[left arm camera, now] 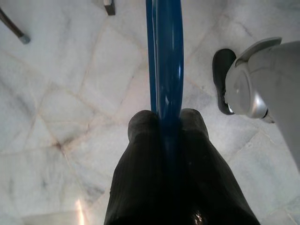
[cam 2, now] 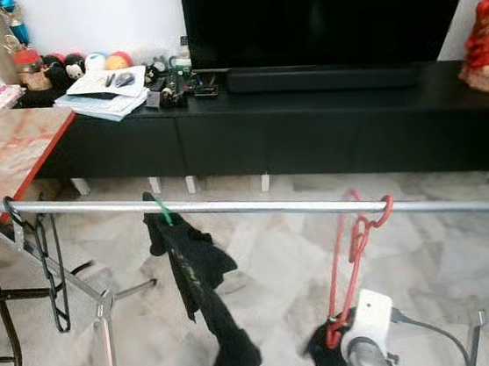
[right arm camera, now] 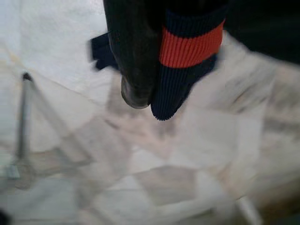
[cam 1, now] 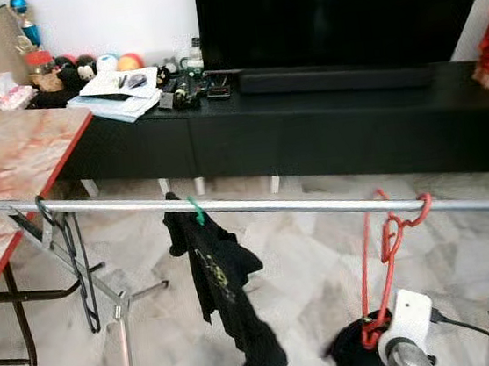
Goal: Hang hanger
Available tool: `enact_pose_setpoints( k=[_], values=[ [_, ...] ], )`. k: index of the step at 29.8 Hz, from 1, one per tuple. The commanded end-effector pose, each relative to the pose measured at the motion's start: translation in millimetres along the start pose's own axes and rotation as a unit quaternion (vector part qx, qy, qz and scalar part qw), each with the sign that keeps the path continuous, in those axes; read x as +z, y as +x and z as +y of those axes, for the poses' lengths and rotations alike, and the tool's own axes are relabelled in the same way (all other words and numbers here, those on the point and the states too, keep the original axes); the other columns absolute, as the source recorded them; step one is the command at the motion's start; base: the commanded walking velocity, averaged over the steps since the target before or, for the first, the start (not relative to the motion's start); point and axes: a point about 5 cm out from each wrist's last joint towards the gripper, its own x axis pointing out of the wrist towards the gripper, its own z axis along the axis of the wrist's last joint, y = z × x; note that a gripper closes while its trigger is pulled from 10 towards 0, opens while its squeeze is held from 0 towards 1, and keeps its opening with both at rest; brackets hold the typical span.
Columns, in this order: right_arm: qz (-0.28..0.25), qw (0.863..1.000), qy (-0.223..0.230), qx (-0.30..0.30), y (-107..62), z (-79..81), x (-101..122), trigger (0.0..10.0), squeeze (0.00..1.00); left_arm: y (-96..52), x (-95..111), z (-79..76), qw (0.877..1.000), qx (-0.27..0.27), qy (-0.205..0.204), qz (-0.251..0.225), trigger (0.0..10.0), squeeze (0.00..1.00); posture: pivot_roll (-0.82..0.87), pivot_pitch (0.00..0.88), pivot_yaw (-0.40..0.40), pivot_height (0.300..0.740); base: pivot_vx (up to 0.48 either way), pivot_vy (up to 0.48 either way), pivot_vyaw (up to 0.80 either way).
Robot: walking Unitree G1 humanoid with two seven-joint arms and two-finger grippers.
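The left gripper [left arm camera: 168, 124] is clamped tight on a blue hanger [left arm camera: 168, 56] above the marble floor [left arm camera: 70, 93], while the right gripper [right arm camera: 154, 101] pinches dark red-banded fabric [right arm camera: 187, 51] under the red hanger [cam 1: 384, 246] hooked on the metal rail [cam 1: 273, 204].

We see the red hanger's [cam 1: 381, 260] lower end beside the right arm [cam 1: 406, 341], and the right wrist view blurs the floor [right arm camera: 187, 173].

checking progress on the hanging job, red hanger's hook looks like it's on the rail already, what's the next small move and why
Probably open the right gripper and ease it down and away. The red hanger already has its hook over the metal rail, with the dark garment still pinched low down, so letting go should leave it hanging freely.
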Motion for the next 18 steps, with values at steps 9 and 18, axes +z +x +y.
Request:
enact_pose_setpoints(
  k=[9,18],
  values=[
    [-0.102,0.988,0.089,-0.068,1.8,-18.3,31,10.0,0.00,-0.9,-6,-6.1,1.000,-0.013,0.016,0.006,10.0,0.00,0.05,0.049,-0.024,0.740,0.000,0.000,0.00],
    [-0.070,0.978,0.141,-0.135,-0.5,-37.3,17,10.0,0.00,-0.3,-2,-7.9,1.000,-0.017,0.020,0.000,10.0,0.00,0.04,0.049,-0.027,0.740,0.000,0.000,0.00]
  ],
)
